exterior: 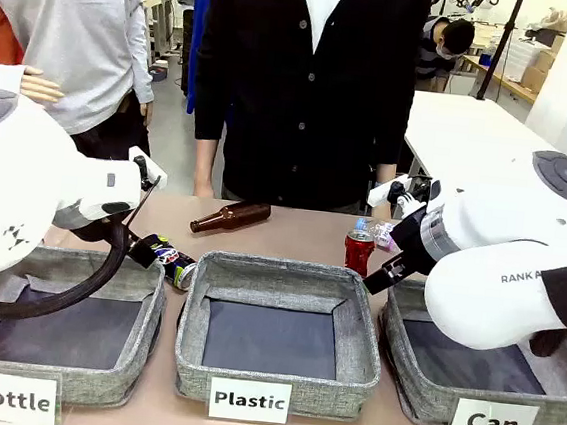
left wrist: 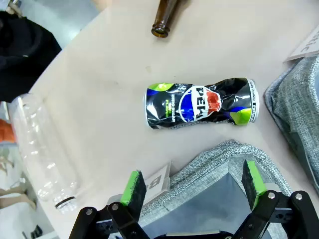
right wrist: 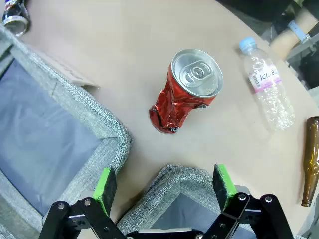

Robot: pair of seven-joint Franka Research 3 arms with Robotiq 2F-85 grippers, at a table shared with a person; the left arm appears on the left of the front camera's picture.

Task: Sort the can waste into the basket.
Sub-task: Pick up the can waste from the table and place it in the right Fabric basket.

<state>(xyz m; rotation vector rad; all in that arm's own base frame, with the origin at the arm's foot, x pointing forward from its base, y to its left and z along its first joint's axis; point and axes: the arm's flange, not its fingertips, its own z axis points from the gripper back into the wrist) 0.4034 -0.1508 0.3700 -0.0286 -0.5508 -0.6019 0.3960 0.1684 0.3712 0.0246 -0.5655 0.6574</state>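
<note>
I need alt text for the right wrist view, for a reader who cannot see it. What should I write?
A dented red can stands upright on the tan table, just beyond the open right end effector, whose green pads hang above a grey basket rim. A clear plastic bottle lies beside the can.

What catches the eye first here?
The Bottle basket, Plastic basket and Can basket line the near edge. A crushed dark can lies by the Bottle basket; a dented red can stands upright near the Can basket. The left gripper and right gripper hang open nearby.
</note>
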